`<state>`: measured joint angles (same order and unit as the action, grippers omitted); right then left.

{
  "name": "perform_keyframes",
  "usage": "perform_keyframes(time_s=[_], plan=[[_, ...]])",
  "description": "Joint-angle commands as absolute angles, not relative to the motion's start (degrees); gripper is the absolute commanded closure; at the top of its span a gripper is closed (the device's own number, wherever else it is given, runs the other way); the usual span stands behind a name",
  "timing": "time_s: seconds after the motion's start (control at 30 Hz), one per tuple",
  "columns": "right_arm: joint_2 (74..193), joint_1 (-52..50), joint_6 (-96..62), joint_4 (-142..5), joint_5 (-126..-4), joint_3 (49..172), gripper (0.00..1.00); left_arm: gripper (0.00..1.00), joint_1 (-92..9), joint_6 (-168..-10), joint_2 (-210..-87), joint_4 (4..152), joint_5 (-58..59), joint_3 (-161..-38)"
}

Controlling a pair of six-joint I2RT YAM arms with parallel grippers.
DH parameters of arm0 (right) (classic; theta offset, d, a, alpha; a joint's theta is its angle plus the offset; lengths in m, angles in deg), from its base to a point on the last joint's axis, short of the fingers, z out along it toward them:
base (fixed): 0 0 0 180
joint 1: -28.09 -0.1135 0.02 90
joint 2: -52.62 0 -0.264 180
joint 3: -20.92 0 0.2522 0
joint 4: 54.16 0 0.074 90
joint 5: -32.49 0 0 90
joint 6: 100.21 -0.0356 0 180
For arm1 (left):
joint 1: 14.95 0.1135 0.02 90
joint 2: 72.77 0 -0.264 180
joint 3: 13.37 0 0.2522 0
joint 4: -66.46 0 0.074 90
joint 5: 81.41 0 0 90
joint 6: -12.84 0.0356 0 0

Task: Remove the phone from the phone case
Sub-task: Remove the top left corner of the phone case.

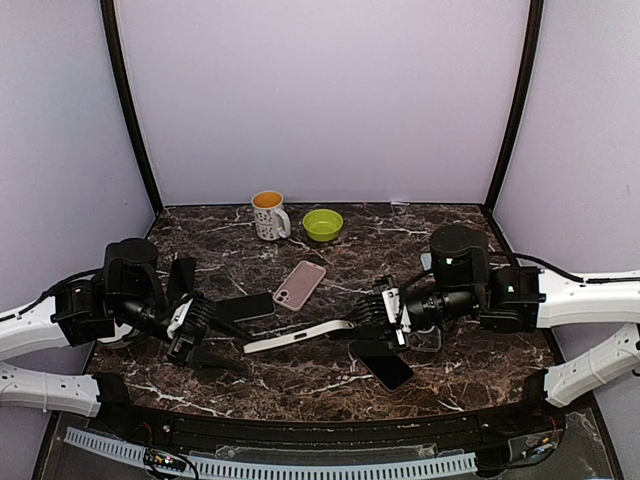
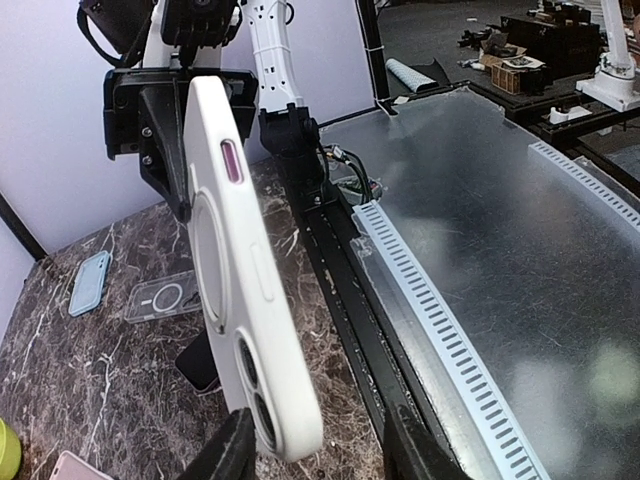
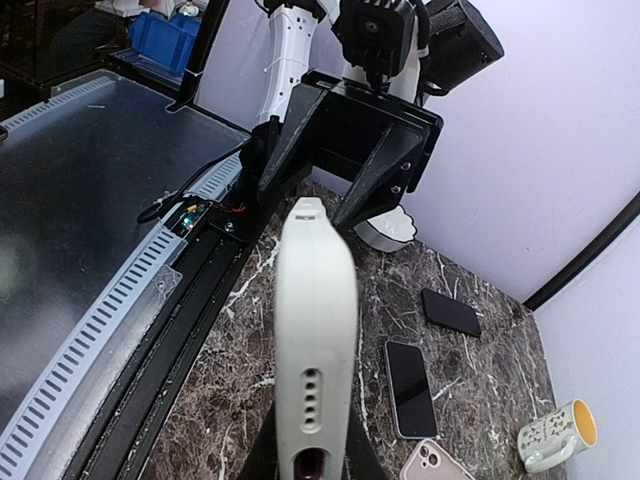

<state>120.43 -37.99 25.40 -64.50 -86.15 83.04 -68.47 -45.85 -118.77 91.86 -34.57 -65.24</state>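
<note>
The white phone case (image 1: 297,337) was suspended mid-frame in the top view, above the table (image 1: 450,225). The right gripper (image 1: 368,312) was clamped on its right end. The left gripper (image 1: 232,332) straddled its left end, jaws not yet seated. The phone was judged still inside, so extraction remained outstanding.

Closing in on three sides: pale lilac walls (image 1: 320,90), meeting at black corner posts (image 1: 130,110), backing a dark, white-veined marble surface (image 1: 420,225).
</note>
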Motion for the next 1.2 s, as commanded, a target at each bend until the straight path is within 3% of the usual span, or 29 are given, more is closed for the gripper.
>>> perform_keyframes(time_s=[0.0, 0.57, 1.0, 1.17], plan=[[120.3, -38.53, 25.6, -59.12, -88.65, 85.71, 1.0, 0.55, -68.6, -46.0, -118.28, 89.26, -37.03, -65.4], [119.84, -38.53, 27.85, -57.07, -90.64, 84.98, 1.0, 0.68, -69.35, -46.31, -119.84, 86.98, -38.27, -64.93], [120.47, -38.53, 27.78, -56.61, -91.83, 85.4, 1.0, 0.7, -69.67, -46.14, -119.88, 86.24, -37.91, -64.45], [120.56, -38.59, 27.59, -56.02, -92.67, 85.31, 1.0, 0.79, -69.71, -45.97, -120.03, 86.2, -38.05, -64.36]])
